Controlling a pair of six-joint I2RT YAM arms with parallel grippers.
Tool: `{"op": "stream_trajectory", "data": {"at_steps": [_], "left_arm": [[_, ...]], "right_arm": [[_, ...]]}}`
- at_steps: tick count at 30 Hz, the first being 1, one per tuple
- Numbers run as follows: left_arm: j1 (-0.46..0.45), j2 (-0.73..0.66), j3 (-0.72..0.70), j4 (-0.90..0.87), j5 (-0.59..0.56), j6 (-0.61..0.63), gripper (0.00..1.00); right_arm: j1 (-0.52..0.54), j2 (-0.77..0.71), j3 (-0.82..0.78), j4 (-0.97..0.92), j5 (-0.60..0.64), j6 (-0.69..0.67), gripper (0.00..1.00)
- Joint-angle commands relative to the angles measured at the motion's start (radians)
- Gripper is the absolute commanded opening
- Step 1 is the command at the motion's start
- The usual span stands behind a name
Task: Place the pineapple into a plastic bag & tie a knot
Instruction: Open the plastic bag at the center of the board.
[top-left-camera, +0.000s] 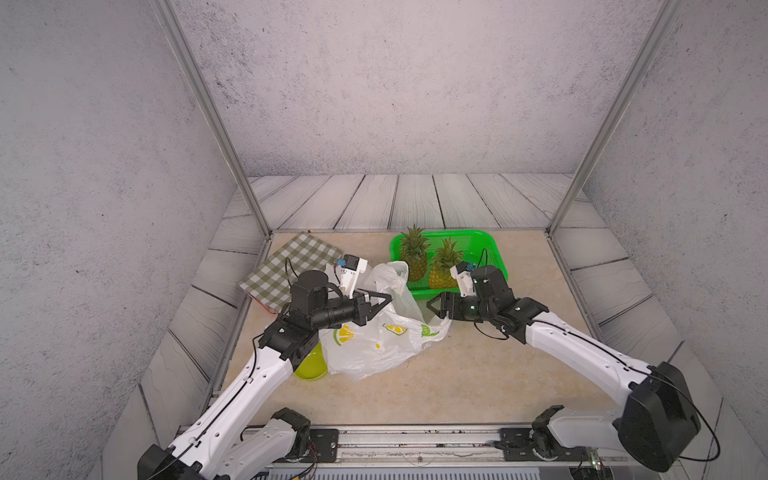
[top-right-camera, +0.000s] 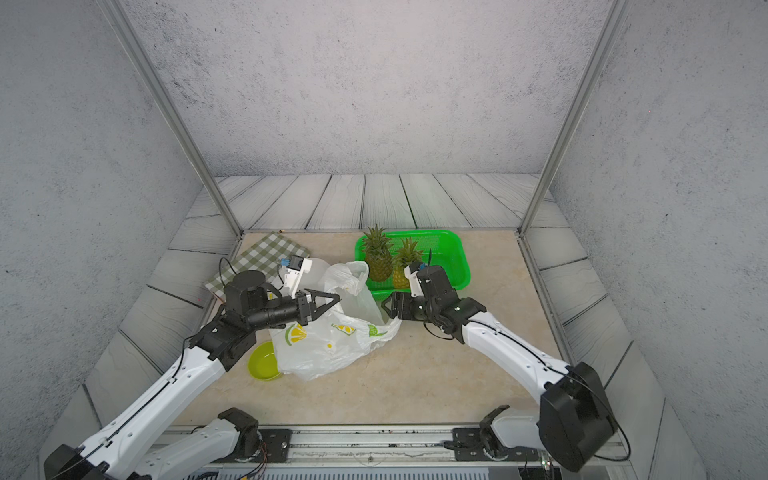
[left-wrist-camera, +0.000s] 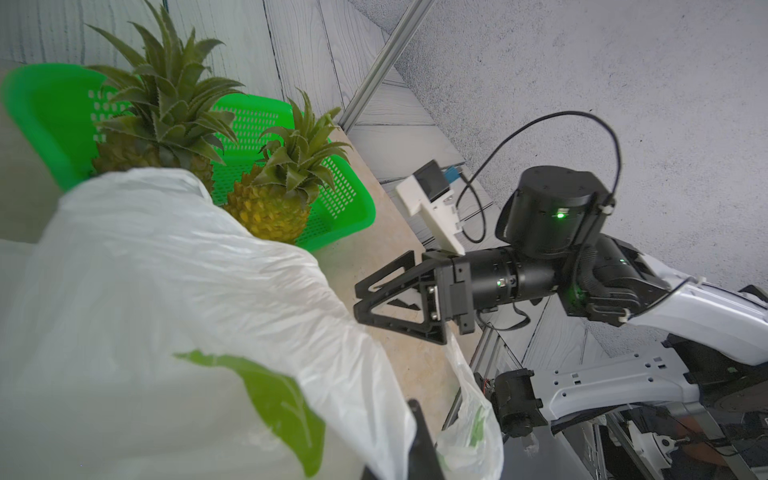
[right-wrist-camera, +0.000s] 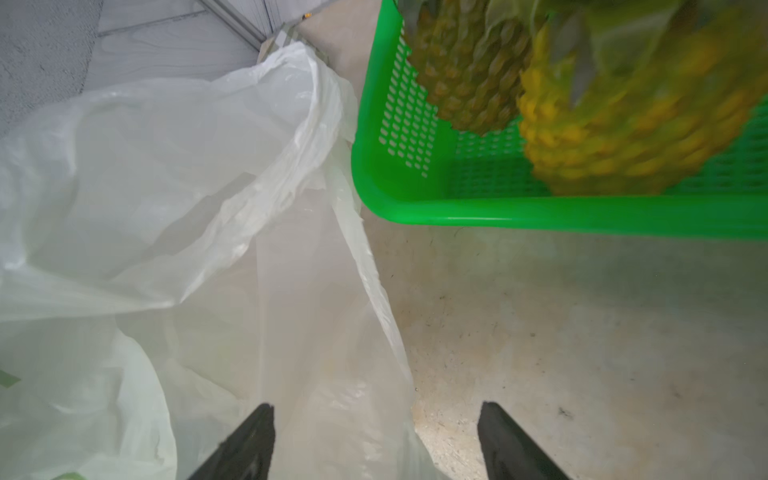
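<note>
The plastic bag (top-left-camera: 374, 345) (top-right-camera: 324, 349), white with lemon prints, lies crumpled mid-table with its mouth toward the basket. One handle loop (top-left-camera: 390, 274) stands up loose; no knot is in view. My left gripper (top-left-camera: 390, 299) (top-right-camera: 337, 299) (left-wrist-camera: 415, 419) is shut on the bag's rim and holds it raised. My right gripper (top-left-camera: 431, 310) (top-right-camera: 385, 306) (right-wrist-camera: 376, 424) is open, with the opposite edge of the bag (right-wrist-camera: 324, 374) lying between its fingers. Two pineapples (top-left-camera: 417, 262) (top-left-camera: 441, 276) stand upright in the green basket (top-left-camera: 494, 249), just behind the right gripper.
A green-and-white checked cloth (top-left-camera: 291, 266) lies at the back left. A lime plate (top-left-camera: 311, 368) sits under my left arm, partly beneath the bag. Metal frame posts (top-left-camera: 257, 208) stand at the table's back corners, and a rail (top-left-camera: 415, 440) runs along the front edge.
</note>
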Motion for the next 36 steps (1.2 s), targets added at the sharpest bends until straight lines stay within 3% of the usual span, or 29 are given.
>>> {"op": "stream_trajectory", "data": {"at_steps": [1, 7, 14, 19, 28, 33, 36], "left_arm": [[0.002, -0.005, 0.001, 0.008, 0.029, 0.018, 0.00], [0.001, 0.022, 0.006, 0.025, 0.047, 0.011, 0.00], [0.001, 0.023, 0.047, 0.011, 0.080, 0.002, 0.00], [0.001, 0.000, 0.108, -0.052, 0.091, 0.018, 0.00], [0.000, 0.005, 0.163, -0.080, 0.119, 0.022, 0.00], [-0.002, 0.037, 0.203, 0.019, 0.181, -0.067, 0.00], [-0.003, 0.047, 0.259, -0.023, 0.193, -0.051, 0.00]], "right_arm": [[-0.001, 0.066, -0.002, 0.143, -0.118, 0.030, 0.80], [0.001, 0.188, -0.027, 0.330, -0.235, 0.126, 0.80], [-0.001, 0.200, -0.036, 0.345, -0.204, 0.093, 0.79], [-0.025, 0.108, -0.037, 0.249, -0.185, 0.027, 0.77], [-0.221, -0.211, -0.076, 0.045, -0.251, -0.019, 0.84], [-0.301, -0.287, -0.110, 0.027, -0.341, -0.036, 0.88], [-0.378, -0.313, -0.143, 0.056, -0.391, -0.005, 0.88]]}}
